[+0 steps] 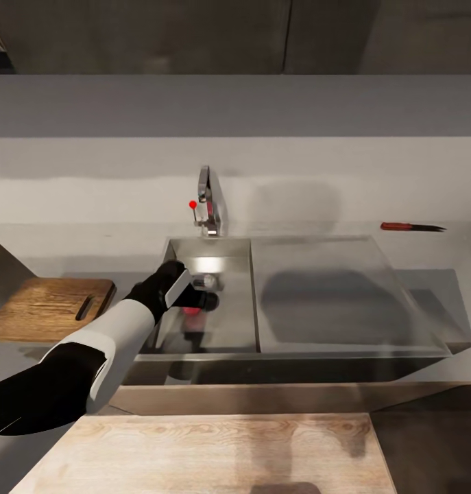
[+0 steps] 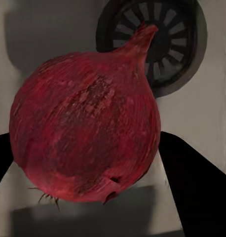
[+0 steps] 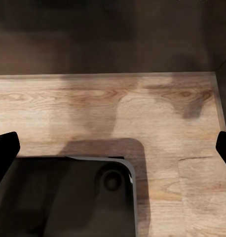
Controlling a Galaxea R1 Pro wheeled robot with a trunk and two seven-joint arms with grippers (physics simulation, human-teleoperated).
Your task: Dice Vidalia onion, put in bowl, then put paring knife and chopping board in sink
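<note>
The pinkish-red Vidalia onion (image 2: 86, 123) lies in the sink (image 1: 238, 322) basin, near the round drain (image 2: 167, 44). My left gripper (image 1: 199, 302) reaches down into the basin. Its dark fingers (image 2: 192, 182) press against both sides of the onion (image 1: 192, 313). On the grey countertop (image 1: 70, 240) left of the sink rests the brown chopping board (image 1: 46, 309), slot handle toward the sink. The paring knife (image 1: 410, 226) with its reddish handle lies on the countertop at the far right. My right gripper (image 3: 113, 148) hangs open over pale wood flooring, nothing between its fingers. The bowl is out of view.
An angular chrome tap (image 1: 209, 199) with a red knob (image 1: 192, 204) stands behind the basin. The flat drainboard (image 1: 331, 288) extends to the right. A pale wooden surface (image 1: 208, 453) lies in front of the counter. A dark rounded-corner object (image 3: 68, 197) sits below the right gripper.
</note>
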